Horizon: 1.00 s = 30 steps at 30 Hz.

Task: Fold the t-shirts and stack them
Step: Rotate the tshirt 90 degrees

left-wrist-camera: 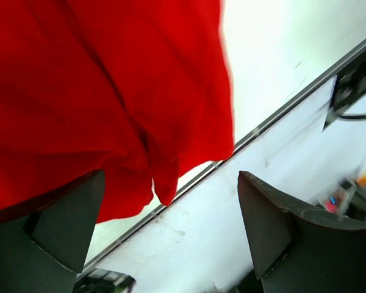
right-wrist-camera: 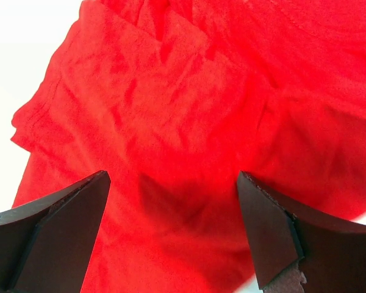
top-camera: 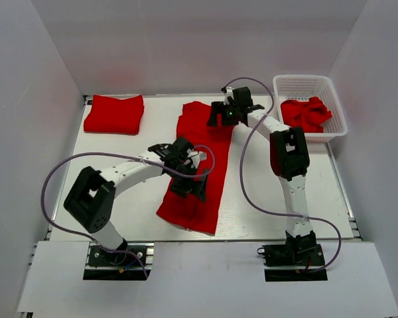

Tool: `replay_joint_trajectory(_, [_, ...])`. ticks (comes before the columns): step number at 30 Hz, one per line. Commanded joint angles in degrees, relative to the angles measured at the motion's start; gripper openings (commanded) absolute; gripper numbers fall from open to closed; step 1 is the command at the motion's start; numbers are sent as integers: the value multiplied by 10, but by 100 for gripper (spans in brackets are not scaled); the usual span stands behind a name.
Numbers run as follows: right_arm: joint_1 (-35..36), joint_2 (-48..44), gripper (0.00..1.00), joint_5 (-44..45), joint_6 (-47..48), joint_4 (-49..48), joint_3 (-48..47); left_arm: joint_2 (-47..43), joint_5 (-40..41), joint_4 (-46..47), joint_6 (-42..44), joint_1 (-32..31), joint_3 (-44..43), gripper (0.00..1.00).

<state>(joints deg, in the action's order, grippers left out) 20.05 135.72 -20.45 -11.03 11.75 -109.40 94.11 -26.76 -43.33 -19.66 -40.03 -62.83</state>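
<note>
Nearby, basket (top-camera: 305,84) with crumpled t-shirt (top-camera: 306,113)

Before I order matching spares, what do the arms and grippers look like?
Left arm and right arm: white links, black joint housings. A lilac-grey cable loops loosely along each. Left gripper and right gripper each have two dark wedge-shaped fingers.

Three bright red cloth t-shirts (top-camera: 194,126), one white plastic mesh basket (top-camera: 304,79) and two black-and-white robot arms (top-camera: 290,154) are in view.
</note>
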Motion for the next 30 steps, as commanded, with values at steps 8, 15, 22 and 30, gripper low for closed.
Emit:
replay_joint_trajectory(8, [50,-156,90,108,24,8,110,-91,354,-71,-109,80,-62,100])
replay_joint_trajectory(15, [101,-198,90,227,-51,40,213,-182,411,14,-156,178,2,100])
replay_joint_trajectory(22, [124,-167,90,247,-87,46,242,-191,352,112,-172,261,145,100])
replay_joint_trajectory(30, [107,-44,90,324,-107,129,99,-213,301,163,-145,285,196,100])
